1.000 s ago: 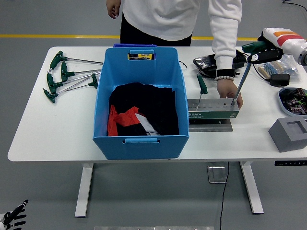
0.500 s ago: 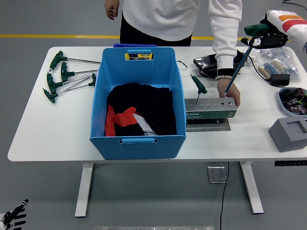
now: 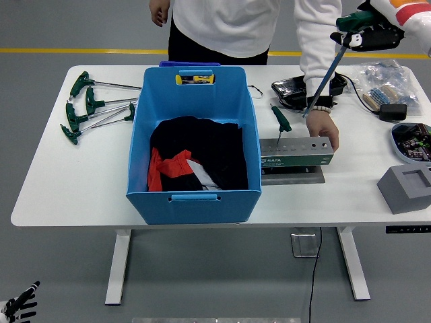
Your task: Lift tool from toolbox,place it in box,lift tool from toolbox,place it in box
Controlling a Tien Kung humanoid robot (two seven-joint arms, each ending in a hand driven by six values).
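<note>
The right hand (image 3: 367, 35) sits at the upper right with its fingers (image 3: 355, 40) closed around the green handle of a T-handle wrench (image 3: 326, 76), and the change over the last second is plain: the shaft tip, which a second ago stood in a hole at the right end of the grey tool holder (image 3: 296, 152), is now out and hanging free below and left of the fingers, slanting down across the person's white sleeve. The arm has risen and drawn back toward the top edge — the first lift looks done. A person's hand (image 3: 325, 130) presses on the holder's right end, directly beneath the fingers, steadying it. One more green-handled wrench (image 3: 281, 124) remains upright in the holder, further left. The blue box (image 3: 194, 196), with black and red cloth inside, lies well to the left of the fingers across the white surface (image 3: 81, 175), so the carry over its rim is likely next. Spare wrenches (image 3: 91, 106) lie beyond the box. The left hand (image 3: 18, 306) hangs low at the bottom left corner, fingers spread, holding nothing
</note>
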